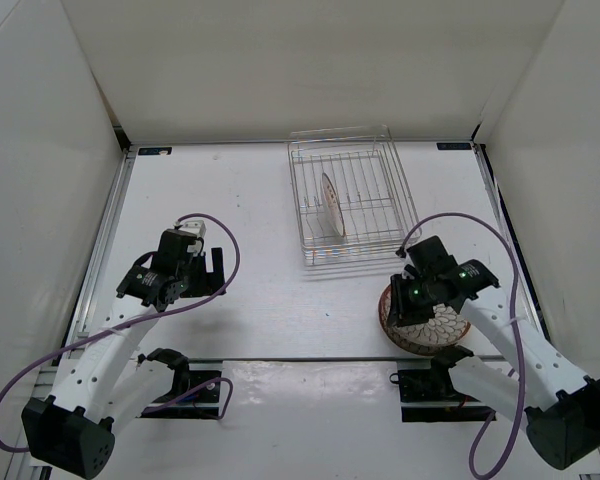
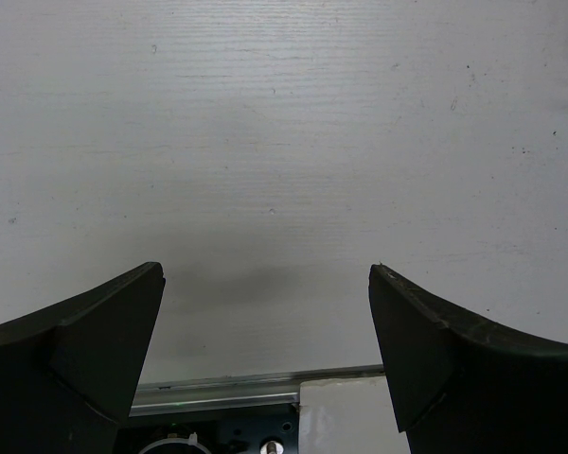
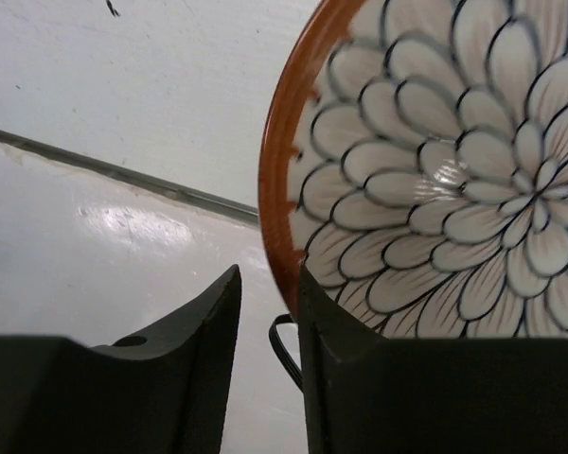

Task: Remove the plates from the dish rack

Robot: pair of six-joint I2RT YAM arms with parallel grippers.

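The larger plate [image 1: 442, 328] with the dark petal pattern and brown rim is tilted face up at the right front, its left edge still off the table. My right gripper [image 1: 412, 297] is at its left edge. In the right wrist view the jaws [image 3: 268, 270] straddle the plate's [image 3: 435, 170] brown rim, narrowly open, with a gap between the left finger and the rim. The smaller plate [image 1: 332, 206] stands on edge in the silver wire dish rack [image 1: 402, 196] at the back centre. My left gripper [image 1: 206, 266] is wide open and empty over bare table [image 2: 265, 270].
White walls enclose the table on three sides. A metal rail [image 3: 123, 175] runs along the near edge of the tabletop, close to the larger plate. The arm bases and purple cables [image 1: 500, 235] are at the front.
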